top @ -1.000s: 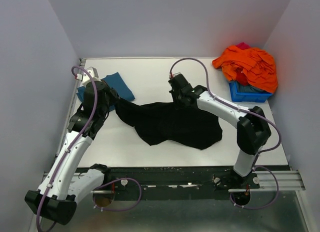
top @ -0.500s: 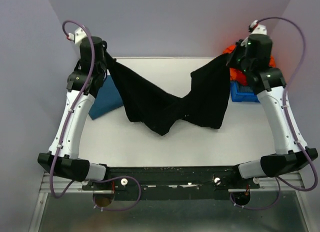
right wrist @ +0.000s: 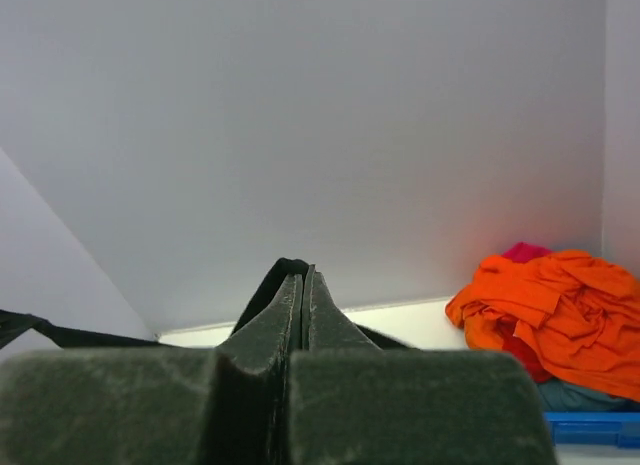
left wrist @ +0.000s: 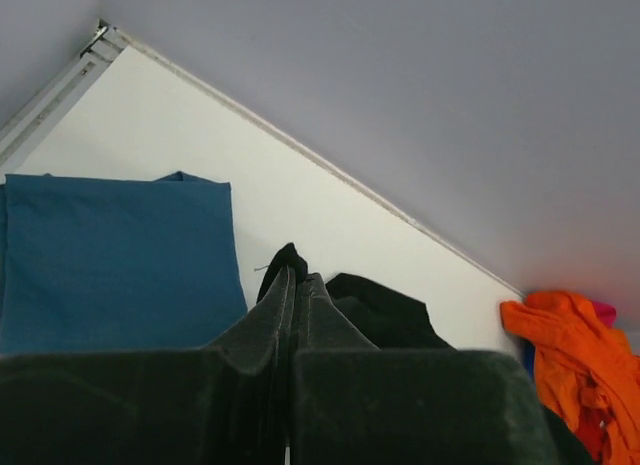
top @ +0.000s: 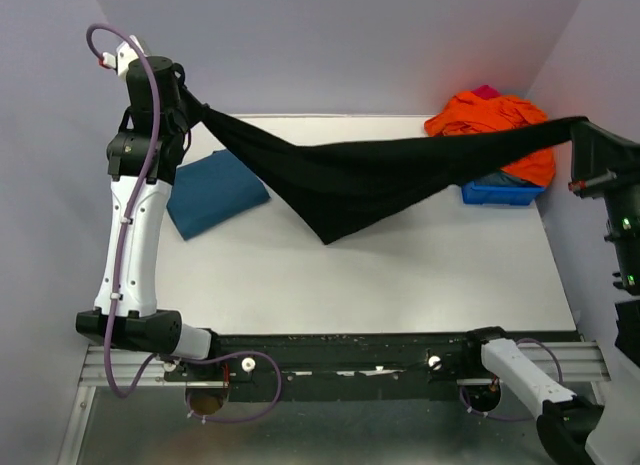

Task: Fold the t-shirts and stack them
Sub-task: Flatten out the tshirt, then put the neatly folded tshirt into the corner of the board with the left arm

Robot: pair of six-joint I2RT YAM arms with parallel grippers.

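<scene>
The black t-shirt (top: 350, 180) hangs stretched in the air between both arms, high above the table, its middle sagging to a point. My left gripper (top: 190, 107) is shut on its left corner at the back left; cloth pokes out past the tips in the left wrist view (left wrist: 285, 260). My right gripper (top: 578, 127) is shut on its right corner at the far right, cloth also showing at the tips in the right wrist view (right wrist: 285, 270). The teal-blue t-shirt (top: 215, 192) lies folded on the table at the left, below the left gripper. No floral print shows.
A blue plastic bin (top: 495, 190) at the back right holds a heap of orange cloth (top: 495, 130) with some pink at the top. Grey walls close in on the left, back and right. The white table (top: 380, 275) has a black rail along its near edge.
Both arms have risen and spread apart. The black shirt went from lying crumpled on the table to hanging in a V, and is now pulled taut across the table.
</scene>
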